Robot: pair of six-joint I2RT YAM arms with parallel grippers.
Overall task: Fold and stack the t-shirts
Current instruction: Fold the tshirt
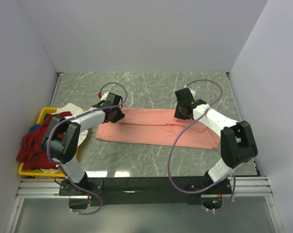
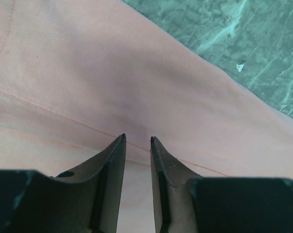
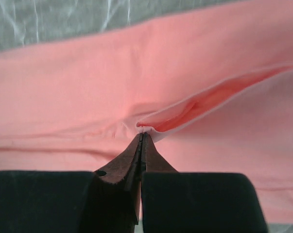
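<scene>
The salmon-pink t-shirt (image 1: 156,128) lies as a long folded band across the middle of the table. My left gripper (image 1: 113,115) is at its far left end; in the left wrist view (image 2: 137,138) the jaws stand a little apart just over the shirt (image 2: 112,73), holding nothing. My right gripper (image 1: 181,114) is at the band's far edge, right of centre; in the right wrist view (image 3: 142,135) it is shut on a raised fold edge of the shirt (image 3: 88,82). The dark red t-shirt (image 1: 34,145) and the white t-shirt (image 1: 71,110) lie crumpled in the bin.
The yellow bin (image 1: 43,116) stands at the table's left edge beside the left arm. The green-grey marbled tabletop (image 1: 151,87) is walled in white on the left, back and right. Purple cables loop off both arms.
</scene>
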